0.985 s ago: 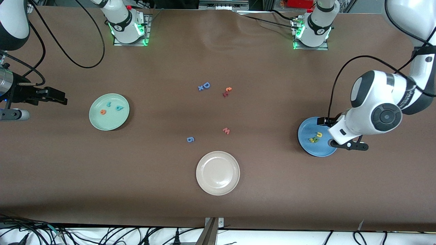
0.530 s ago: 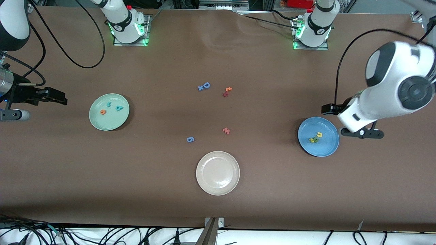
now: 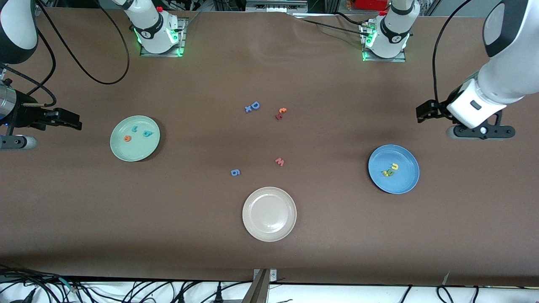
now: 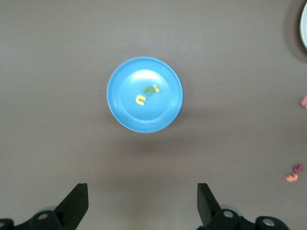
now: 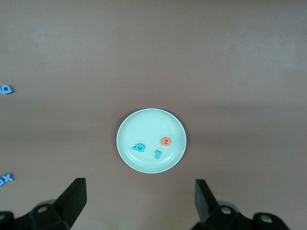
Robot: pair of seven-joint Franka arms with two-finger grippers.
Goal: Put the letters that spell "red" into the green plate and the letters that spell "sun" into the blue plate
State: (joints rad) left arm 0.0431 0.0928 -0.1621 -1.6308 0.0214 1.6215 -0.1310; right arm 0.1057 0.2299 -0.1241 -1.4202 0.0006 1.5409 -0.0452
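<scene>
A brown worktop (image 3: pixel 269 252) carries three round plates: the green plate (image 3: pixel 134 138) toward the right arm's end at about nine o'clock, the blue plate (image 3: pixel 393 169) toward the left arm's end at about three o'clock, and a beige-white plate (image 3: pixel 269 214) at six o'clock, nearest the front camera. The left end effector (image 3: pixel 425 111) hangs over bare worktop just above the blue plate at about two o'clock, fingers spread wide and holding nothing; the right end effector (image 3: pixel 69 119) waits near the green plate at the worktop's edge, likewise wide apart and holding nothing. The three letters that spell "red" (image 3: pixel 137 134) lie in the green plate: orange "e", teal "d", smaller teal "r". The three letters that spell "sun" (image 3: pixel 390 170) cluster in the blue plate, touching or nearly so. Six stray letters lie mid-worktop: a blue "D" (image 3: pixel 254 105) with a small blue "x" (image 3: pixel 248 109), an orange and red pair (image 3: pixel 280 113), a pinkish-red "w" (image 3: pixel 280 161) and a blue "g" (image 3: pixel 236 172). Only the wrist views show both finger pairs apart; only the front view shows all three plates whole.
</scene>
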